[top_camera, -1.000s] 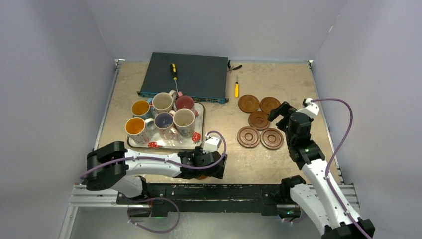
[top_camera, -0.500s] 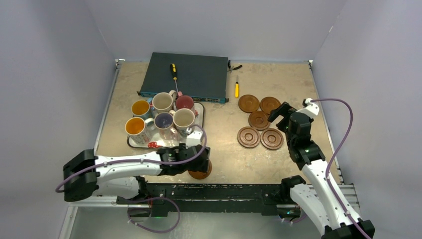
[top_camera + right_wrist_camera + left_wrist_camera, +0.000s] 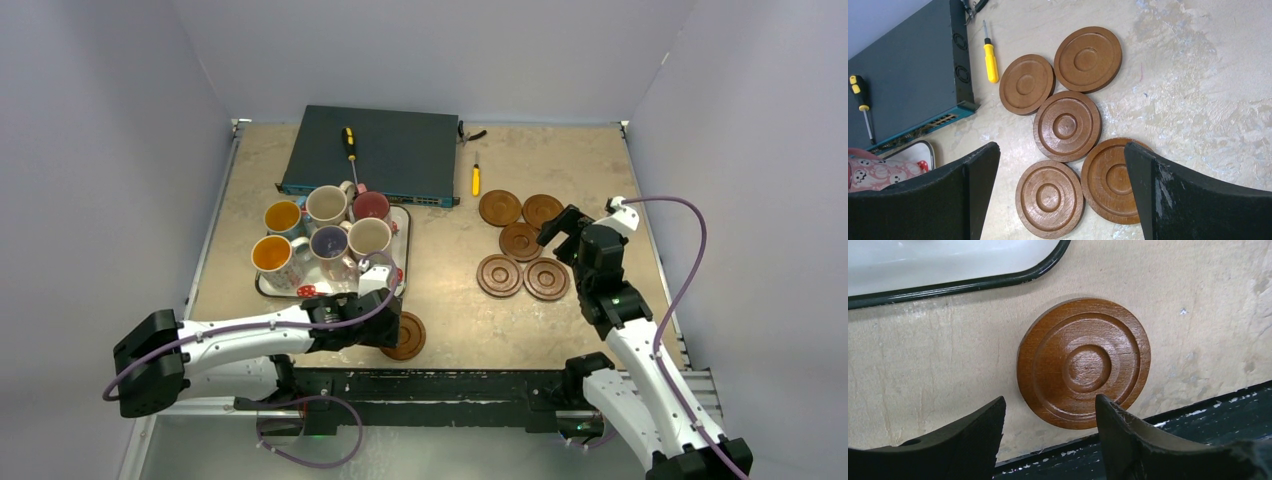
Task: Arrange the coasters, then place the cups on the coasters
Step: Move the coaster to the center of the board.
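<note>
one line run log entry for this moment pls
left gripper: open, by lone coaster at near edge | right gripper: open, near five coasters | cups: six on tray

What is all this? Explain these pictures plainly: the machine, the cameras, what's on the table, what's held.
Two white robot arms are bolted at the near edge of the beige table, each ending in a two-finger pincer. The wide picture looks down from above; the close-ups come from wrist cameras. The left pincer hovers open by one round brown wooden coaster; the right pincer hangs open above five more coasters. Six ceramic mugs stand on a white strawberry-print tray. A dark flat box and two yellow-handled screwdrivers lie at the back. Nothing is held.
</note>
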`<state>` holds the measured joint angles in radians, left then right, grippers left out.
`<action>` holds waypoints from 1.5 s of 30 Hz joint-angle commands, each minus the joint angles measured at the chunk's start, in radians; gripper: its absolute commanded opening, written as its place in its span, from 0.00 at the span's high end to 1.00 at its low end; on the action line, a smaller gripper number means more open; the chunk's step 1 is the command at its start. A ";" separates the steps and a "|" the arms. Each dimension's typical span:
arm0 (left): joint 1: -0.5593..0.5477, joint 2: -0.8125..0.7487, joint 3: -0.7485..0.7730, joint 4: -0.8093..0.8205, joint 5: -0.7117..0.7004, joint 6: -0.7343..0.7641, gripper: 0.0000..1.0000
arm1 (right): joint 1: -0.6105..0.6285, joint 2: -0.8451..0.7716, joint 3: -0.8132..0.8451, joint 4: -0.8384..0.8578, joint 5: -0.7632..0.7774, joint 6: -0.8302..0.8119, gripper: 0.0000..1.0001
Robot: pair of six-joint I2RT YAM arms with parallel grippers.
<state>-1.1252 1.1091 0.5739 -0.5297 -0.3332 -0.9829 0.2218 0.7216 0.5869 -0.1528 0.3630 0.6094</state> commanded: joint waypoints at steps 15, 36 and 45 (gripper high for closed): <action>0.004 0.125 -0.027 0.101 0.014 0.047 0.45 | -0.004 0.000 0.031 0.004 -0.013 -0.017 0.02; -0.017 0.256 -0.026 0.246 0.039 0.129 0.54 | -0.004 0.018 0.022 0.010 -0.022 -0.025 0.02; -0.107 0.425 0.083 0.304 0.021 0.132 0.55 | -0.004 0.025 0.028 0.013 -0.028 -0.025 0.02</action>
<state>-1.1980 1.4311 0.6357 -0.2012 -0.3508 -0.8524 0.2218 0.7403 0.5869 -0.1547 0.3454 0.6025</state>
